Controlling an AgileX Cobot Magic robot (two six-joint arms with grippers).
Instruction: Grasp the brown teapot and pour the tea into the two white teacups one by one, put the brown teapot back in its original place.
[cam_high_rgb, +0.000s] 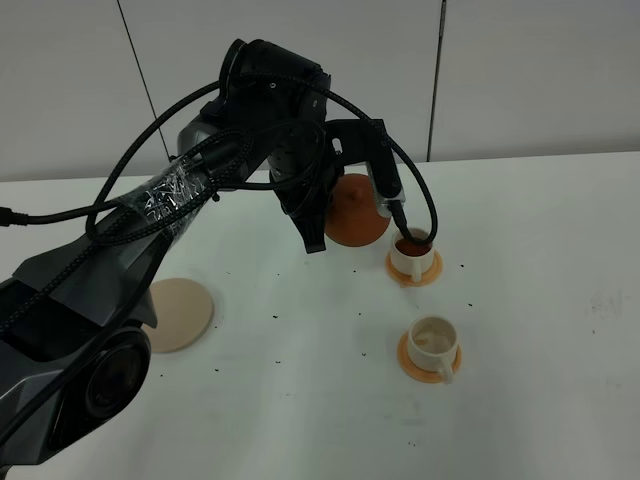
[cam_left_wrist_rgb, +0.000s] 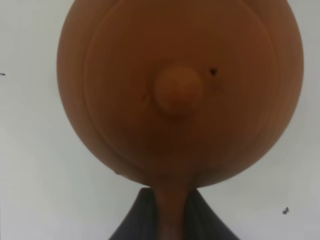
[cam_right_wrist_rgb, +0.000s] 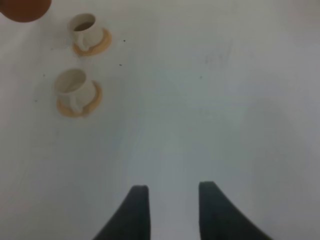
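Teapot tilted toward far cup, handle pinched by left gripper; right gripper spread.
Tip slowly, aim mid-cup, avoid overfilling.

No legible text, label, brand, number or sign on anything in view.

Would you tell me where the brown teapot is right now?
In the exterior high view the brown teapot is held by the left gripper near centre, just left of the far teacup, well right of the beige plate.
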